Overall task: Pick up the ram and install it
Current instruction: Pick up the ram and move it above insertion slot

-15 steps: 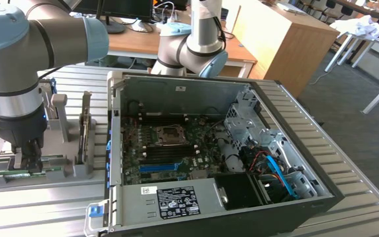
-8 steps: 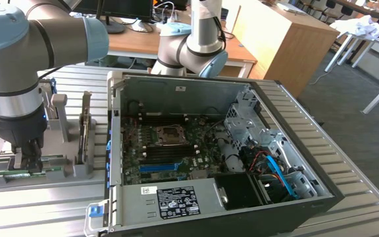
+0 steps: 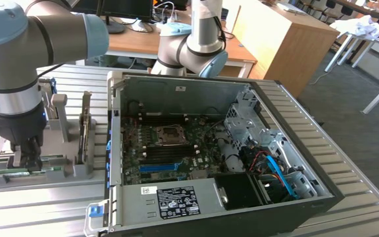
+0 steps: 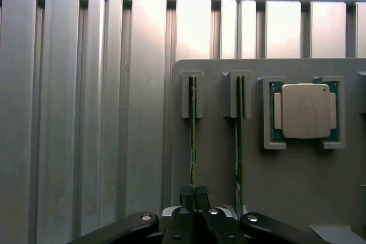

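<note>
The ram [image 4: 193, 135] is a slim green stick standing on edge in a slot of the grey holder [image 4: 217, 164], with a second green stick [image 4: 238, 141] in the slot beside it. My gripper [image 4: 194, 191] is shut on the ram's middle, one dark finger [image 4: 186, 194] pressed to each side. In the exterior view my gripper [image 3: 28, 160] reaches down into the holder [image 3: 77, 170] at the exterior view's left, where the green ram [image 3: 12, 172] lies low under it. The ram still sits in its slot.
A processor chip [image 4: 305, 111] sits in a pocket of the holder. The open computer case [image 3: 176, 89] lies to the exterior view's right of the holder, showing its motherboard [image 3: 170, 143] and a blue slot [image 3: 158, 167]. A card [image 3: 84, 133] stands upright in the holder. Ribbed metal table [image 4: 86, 112] lies underneath.
</note>
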`<state>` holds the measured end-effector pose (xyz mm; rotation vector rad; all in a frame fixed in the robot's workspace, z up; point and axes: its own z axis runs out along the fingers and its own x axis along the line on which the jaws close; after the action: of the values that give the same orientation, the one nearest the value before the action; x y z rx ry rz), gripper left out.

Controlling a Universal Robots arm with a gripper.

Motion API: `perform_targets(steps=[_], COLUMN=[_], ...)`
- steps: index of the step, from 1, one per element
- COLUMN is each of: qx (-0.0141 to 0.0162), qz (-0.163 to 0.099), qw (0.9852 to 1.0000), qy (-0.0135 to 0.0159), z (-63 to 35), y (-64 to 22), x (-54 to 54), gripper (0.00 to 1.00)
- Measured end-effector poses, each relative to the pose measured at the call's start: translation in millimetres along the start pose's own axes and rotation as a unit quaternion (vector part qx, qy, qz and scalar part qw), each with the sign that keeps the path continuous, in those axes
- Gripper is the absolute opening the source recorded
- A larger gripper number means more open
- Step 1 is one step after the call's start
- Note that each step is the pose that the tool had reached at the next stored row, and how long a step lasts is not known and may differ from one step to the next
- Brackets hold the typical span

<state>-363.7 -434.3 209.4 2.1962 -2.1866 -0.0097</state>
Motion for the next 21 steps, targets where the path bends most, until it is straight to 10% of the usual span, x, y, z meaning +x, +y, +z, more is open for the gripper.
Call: perform_targets(steps=[21], qx=[0.0000], qz=[0.000], qw=[1.0000], qy=[0.0000], z=[-30.1], y=[0.8], x=[0.7], gripper=[0.11])
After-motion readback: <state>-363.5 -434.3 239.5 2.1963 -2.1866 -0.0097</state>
